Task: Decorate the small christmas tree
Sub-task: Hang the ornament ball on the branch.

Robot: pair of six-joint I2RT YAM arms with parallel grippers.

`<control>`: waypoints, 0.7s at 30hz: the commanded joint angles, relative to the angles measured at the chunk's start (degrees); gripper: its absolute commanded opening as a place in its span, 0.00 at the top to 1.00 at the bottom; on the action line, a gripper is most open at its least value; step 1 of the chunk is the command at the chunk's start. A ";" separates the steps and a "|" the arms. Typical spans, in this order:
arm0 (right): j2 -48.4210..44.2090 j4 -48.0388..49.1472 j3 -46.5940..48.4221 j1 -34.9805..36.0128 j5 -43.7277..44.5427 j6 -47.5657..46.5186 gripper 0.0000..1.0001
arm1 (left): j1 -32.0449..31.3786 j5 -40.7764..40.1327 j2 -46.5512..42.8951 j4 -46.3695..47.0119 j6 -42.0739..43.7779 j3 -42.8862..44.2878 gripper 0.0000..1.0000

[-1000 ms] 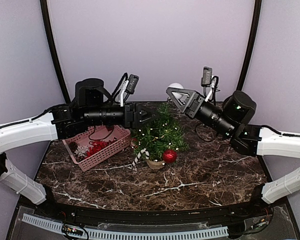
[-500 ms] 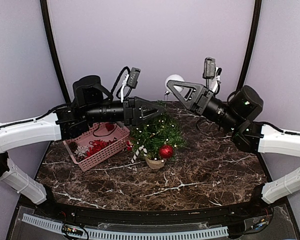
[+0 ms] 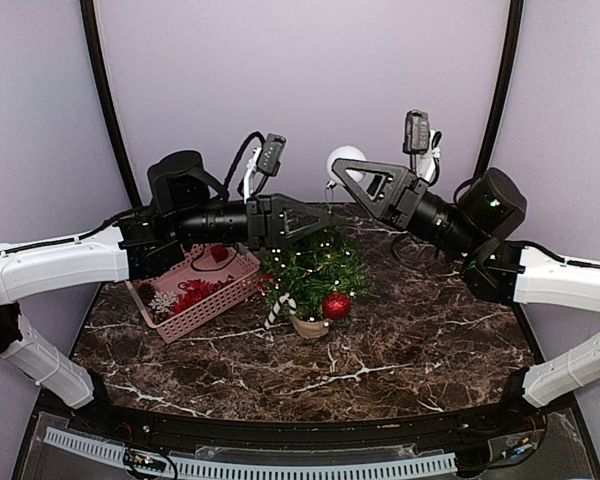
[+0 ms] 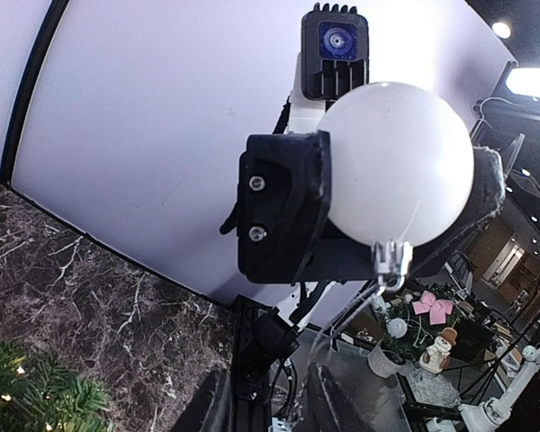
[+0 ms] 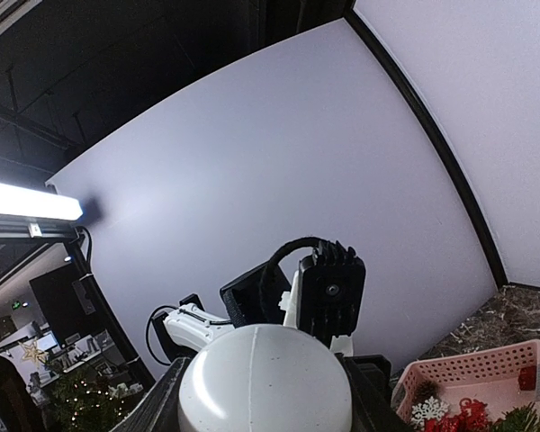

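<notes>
The small christmas tree (image 3: 318, 265) stands mid-table in its tan pot (image 3: 309, 326), with a red bauble (image 3: 336, 304) and a candy cane (image 3: 278, 312) on it. Above the tree, my right gripper (image 3: 346, 172) is shut on a white ball ornament (image 3: 346, 160). The left wrist view shows that ball (image 4: 400, 162) close up, its silver cap (image 4: 389, 261) down and a thin thread loop hanging from it. My left gripper (image 3: 323, 214) points at it from the left. Its jaws (image 4: 274, 405) are open with a narrow gap, and the thread dangles by the right finger (image 4: 342, 400). The right wrist view has the ball (image 5: 265, 378) filling the jaws.
A pink basket (image 3: 195, 290) left of the tree holds a white snowflake (image 3: 163, 300) and red ornaments (image 3: 195, 293). The two grippers nearly meet above the treetop. A curved purple wall stands behind the table.
My left gripper has risen toward the ball and its jaws have narrowed. My right gripper has lifted the ball slightly up and to the left.
</notes>
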 commanded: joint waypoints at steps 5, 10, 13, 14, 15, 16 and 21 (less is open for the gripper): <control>0.23 1.25 1.92 -0.40 0.11 -0.16 0.59 | -0.04 2.07 -0.59 3.64 -0.35 0.40 0.78; 0.49 0.99 2.03 -0.40 0.54 -0.25 0.59 | 0.01 1.85 -0.80 3.63 -0.32 0.30 0.86; 0.56 0.64 2.20 -0.42 0.85 -0.35 0.59 | 0.02 1.94 -0.80 3.88 -0.60 0.24 0.89; 0.48 0.43 2.25 -0.40 0.93 -0.38 0.59 | 0.02 2.00 -0.74 3.97 -0.64 0.26 0.89; 0.55 0.22 2.25 -0.40 1.05 -0.50 0.59 | 0.02 2.12 -0.69 4.06 -0.67 0.28 0.89; 0.56 0.06 2.33 -0.40 1.12 -0.54 0.59 | -0.03 2.13 -0.60 4.12 -0.68 0.30 0.89; 0.54 -0.72 2.36 -0.40 1.64 -0.74 0.59 | -0.03 2.43 -0.22 4.25 -0.84 0.47 0.87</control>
